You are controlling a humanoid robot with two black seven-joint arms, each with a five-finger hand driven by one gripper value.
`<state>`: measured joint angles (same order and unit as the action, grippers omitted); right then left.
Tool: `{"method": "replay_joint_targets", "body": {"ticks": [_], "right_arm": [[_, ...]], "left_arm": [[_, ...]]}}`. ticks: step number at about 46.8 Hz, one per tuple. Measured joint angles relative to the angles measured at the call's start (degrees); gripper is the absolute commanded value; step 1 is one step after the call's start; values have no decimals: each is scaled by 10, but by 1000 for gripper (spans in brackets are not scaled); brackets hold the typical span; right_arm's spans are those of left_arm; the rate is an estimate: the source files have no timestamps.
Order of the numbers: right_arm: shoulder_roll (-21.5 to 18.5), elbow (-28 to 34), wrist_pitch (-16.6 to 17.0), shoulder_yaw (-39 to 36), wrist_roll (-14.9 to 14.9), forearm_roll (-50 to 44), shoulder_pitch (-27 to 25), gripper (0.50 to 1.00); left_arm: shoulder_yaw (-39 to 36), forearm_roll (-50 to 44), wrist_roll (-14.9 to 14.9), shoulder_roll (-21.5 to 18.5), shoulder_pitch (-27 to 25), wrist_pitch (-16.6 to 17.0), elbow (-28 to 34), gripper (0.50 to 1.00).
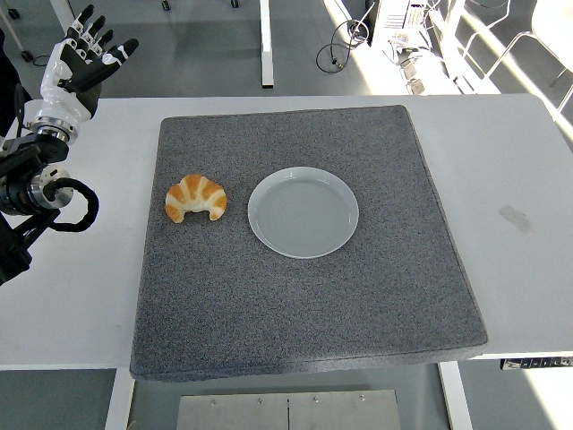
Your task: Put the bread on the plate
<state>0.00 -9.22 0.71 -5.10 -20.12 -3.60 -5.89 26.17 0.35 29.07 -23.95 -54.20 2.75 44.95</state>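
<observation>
1. Left of centre on the grey mat: bread, a croissant, lying flat with both tips pointing toward the bottom of the frame.
2. Plate sits just right of the bread, near mid-frame. Small gap between them, not touching. Pale grey-white, round, nothing on it.
3. Mat covers most of the white counter. Bare counter strips show at left and right of the frame and along the top edge.
4. Left hand is in the upper left corner of the frame, at the counter's far left corner, well apart from the bread and off the mat.
5. Left hand state: fingers spread and extended toward the top of the frame, thumb out to the right, holding nothing.
6. Left arm comes in from the left edge at mid-height. White wrist section, black joints below it, a black cable loop beside the forearm.
7. Right arm is not in frame.
8. Small pale mark on the counter at right of the frame, beside the mat's right edge. Cannot tell what it is.
9. Background at top of frame: grey floor, white table legs, cables and some equipment at upper right.
</observation>
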Motion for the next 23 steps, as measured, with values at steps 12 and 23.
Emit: {"method": "replay_joint_targets", "body": {"ticks": [12, 23], "right_arm": [[0, 0, 0, 0, 0, 0, 0, 1000], [0, 0, 0, 0, 0, 0, 0, 1000]], "left_arm": [[-118, 5, -1, -65, -47, 5, 53, 939], [-155, 101, 0, -105, -58, 53, 121, 937]]}}
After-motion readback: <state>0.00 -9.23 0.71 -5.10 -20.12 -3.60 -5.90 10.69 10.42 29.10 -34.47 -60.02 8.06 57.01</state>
